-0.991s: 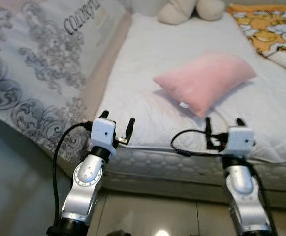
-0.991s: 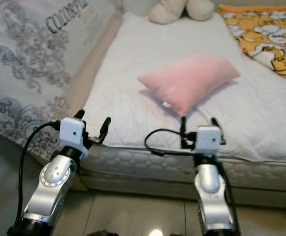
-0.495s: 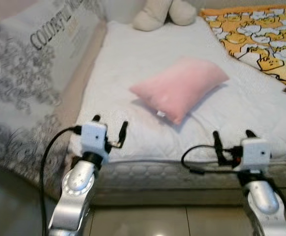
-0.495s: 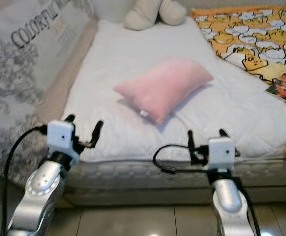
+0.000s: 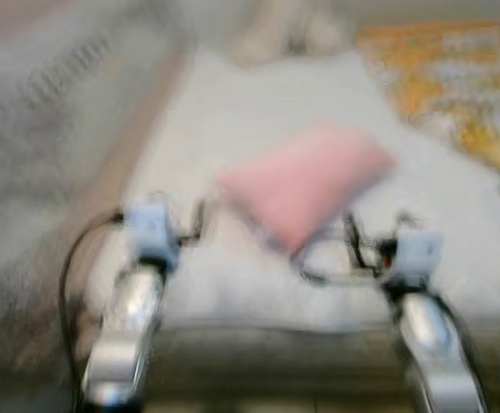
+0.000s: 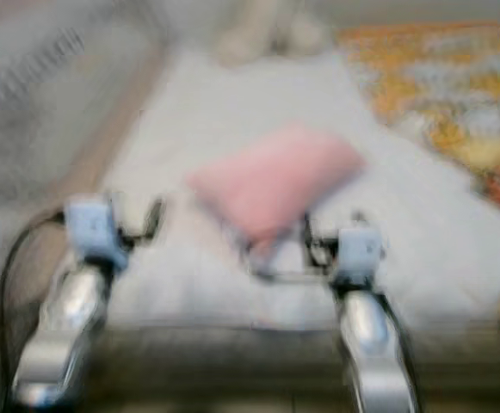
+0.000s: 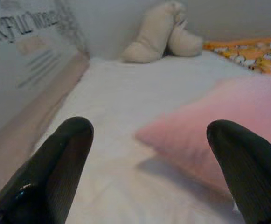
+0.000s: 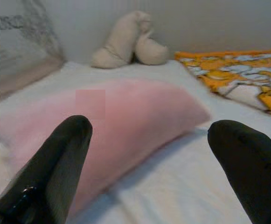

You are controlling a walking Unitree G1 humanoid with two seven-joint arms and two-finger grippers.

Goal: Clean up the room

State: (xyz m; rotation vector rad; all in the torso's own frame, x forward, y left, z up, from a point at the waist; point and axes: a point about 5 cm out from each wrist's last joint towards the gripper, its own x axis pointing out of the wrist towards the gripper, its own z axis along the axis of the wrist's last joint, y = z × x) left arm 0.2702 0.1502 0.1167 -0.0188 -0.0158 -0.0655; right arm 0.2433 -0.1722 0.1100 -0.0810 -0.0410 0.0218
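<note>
Approach step: both grippers, left (image 7: 144,172) and right (image 8: 147,168), spread empty; next, close in on pink pillow (image 8: 126,126) on bed (image 7: 126,93).

Soft, fuzzy pink cloth covers the pillow (image 8: 126,121); the bed (image 7: 126,88) has matt white quilted fabric. Both hands' fingers (image 7: 46,177) are glossy black plastic; the arms (image 5: 133,318) shiny silver metal.

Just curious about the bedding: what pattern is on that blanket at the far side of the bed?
Orange blanket with white and yellow cartoon figures; clearest in the right wrist view.
</note>
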